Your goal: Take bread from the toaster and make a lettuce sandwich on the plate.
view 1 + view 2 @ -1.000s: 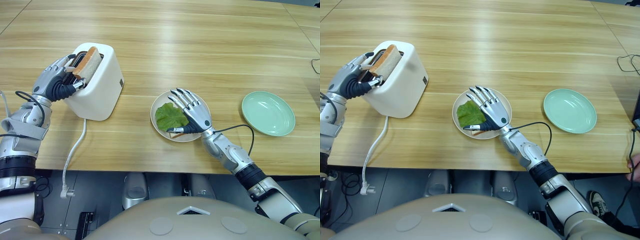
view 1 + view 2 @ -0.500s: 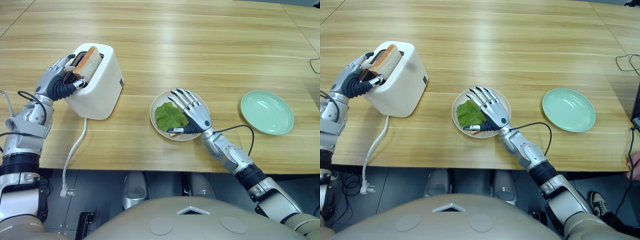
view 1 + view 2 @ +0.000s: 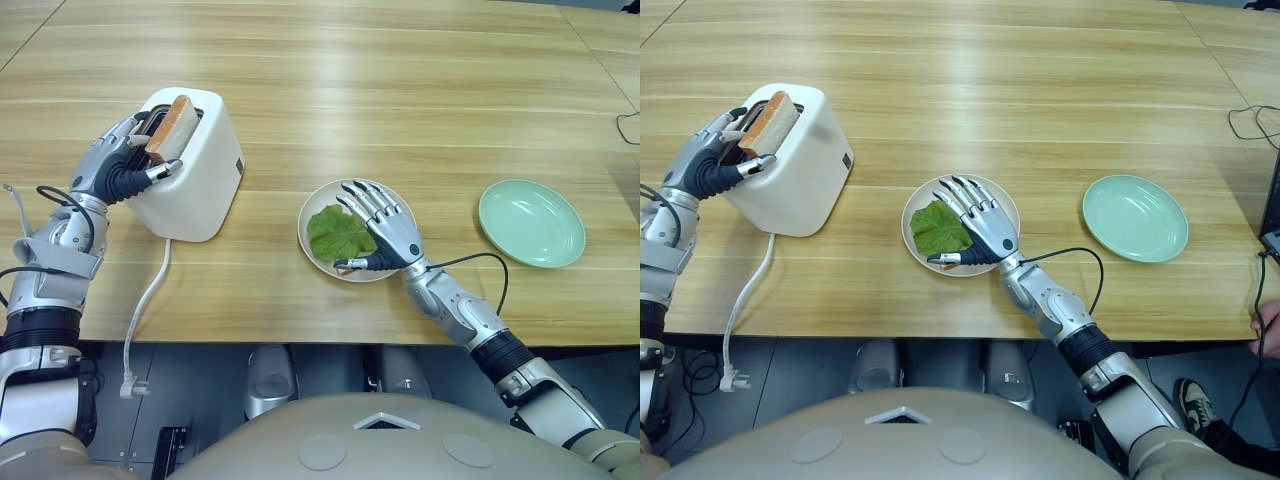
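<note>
Holds open left hand around bread slice (image 3: pixel 172 128) upright in toaster (image 3: pixel 205 185), long edge near-to-far; hovers spread-open right hand (image 3: pixel 385 225) over lettuce (image 3: pixel 332 232) on plate (image 3: pixel 304 222).

There is one toaster (image 3: pixel 205 170) with one power cord (image 3: pixel 150 300), and one lettuce leaf (image 3: pixel 335 232). Plates number two, a cream plate (image 3: pixel 318 200) and a green plate (image 3: pixel 530 222). Bread slices also number two, the toaster slice (image 3: pixel 172 127) and the plate slice (image 3: pixel 346 269) showing under the leaf. The robot hands are two, the left hand (image 3: pixel 115 165) and the right hand (image 3: pixel 392 232).
</note>
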{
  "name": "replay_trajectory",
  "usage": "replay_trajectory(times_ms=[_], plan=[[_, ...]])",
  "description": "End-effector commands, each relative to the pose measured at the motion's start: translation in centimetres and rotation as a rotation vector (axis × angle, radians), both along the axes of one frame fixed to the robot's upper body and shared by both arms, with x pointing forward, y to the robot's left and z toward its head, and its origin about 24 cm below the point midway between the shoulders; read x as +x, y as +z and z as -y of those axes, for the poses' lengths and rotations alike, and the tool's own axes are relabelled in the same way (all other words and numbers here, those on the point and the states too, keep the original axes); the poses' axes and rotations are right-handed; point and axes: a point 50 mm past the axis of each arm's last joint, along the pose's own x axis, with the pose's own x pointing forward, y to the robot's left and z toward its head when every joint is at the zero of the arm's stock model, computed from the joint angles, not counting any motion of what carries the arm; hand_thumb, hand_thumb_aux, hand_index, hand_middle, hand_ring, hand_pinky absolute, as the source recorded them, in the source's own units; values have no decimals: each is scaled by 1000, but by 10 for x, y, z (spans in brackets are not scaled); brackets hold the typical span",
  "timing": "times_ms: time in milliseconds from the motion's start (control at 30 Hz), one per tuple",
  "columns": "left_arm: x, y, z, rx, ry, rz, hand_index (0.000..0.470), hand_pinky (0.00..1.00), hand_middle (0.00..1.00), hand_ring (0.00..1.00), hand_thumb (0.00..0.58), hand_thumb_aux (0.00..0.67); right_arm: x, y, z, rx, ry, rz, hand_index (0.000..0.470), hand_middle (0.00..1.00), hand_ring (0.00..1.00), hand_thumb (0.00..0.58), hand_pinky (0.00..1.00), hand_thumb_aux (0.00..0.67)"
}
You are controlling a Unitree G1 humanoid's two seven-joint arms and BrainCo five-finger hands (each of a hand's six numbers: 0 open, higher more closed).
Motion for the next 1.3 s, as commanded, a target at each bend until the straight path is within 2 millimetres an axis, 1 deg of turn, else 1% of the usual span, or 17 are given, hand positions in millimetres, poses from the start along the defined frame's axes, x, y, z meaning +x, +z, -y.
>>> replay_trajectory(times_ms=[33, 167, 500, 533, 600, 633, 667, 700, 867, 967, 1133, 1300], plan=[[-3, -3, -6, 37, 31, -24, 0, 0, 0, 0, 0, 0, -2, 0, 0, -7, 8, -2, 0, 0, 0, 0, 0, 0], [-3, -2, -7, 63, 45, -21, 0, 0, 0, 0, 0, 0, -2, 0, -1, -5, 11, -2, 0, 0, 0, 0, 0, 0], [1, -10, -2, 108, 52, -50, 0, 0, 0, 0, 0, 0, -3, 0, -1, 2, 14, -6, 0, 0, 0, 0, 0, 0], [1, -11, -2, 108, 49, -54, 90, 0, 0, 0, 205, 131, -3, 0, -1, 2, 14, -6, 0, 0, 0, 0, 0, 0], [2, -13, -1, 107, 46, -58, 90, 0, 0, 0, 205, 131, -3, 0, -1, 3, 13, -7, 0, 0, 0, 0, 0, 0], [2, -13, -1, 106, 45, -60, 263, 0, 0, 0, 474, 384, -3, 0, -1, 4, 13, -7, 0, 0, 0, 0, 0, 0], [2, -13, 0, 104, 43, -61, 316, 0, 0, 0, 523, 460, -3, 0, -1, 5, 13, -7, 0, 0, 0, 0, 0, 0], [1, -13, 0, 94, 36, -59, 460, 0, 0, 0, 580, 670, -3, 0, -1, 5, 13, -7, 0, 0, 0, 0, 0, 0], [0, -8, 6, 31, -10, -32, 460, 0, 0, 0, 580, 670, -3, 0, 0, 6, 10, -9, 0, 0, 0, 0, 0, 0], [-1, 0, 10, -27, -44, 7, 460, 0, 0, 0, 580, 670, -3, 0, 0, 6, 10, -9, 0, 0, 0, 0, 0, 0], [-1, 12, 12, -127, -71, 74, 460, 0, 0, 0, 580, 670, -3, 0, 1, 5, 9, -9, 0, 0, 0, 0, 0, 0], [0, 21, 13, -189, -77, 128, 460, 0, 0, 0, 580, 670, -3, 0, 1, 6, 9, -9, 0, 0, 0, 0, 0, 0]])
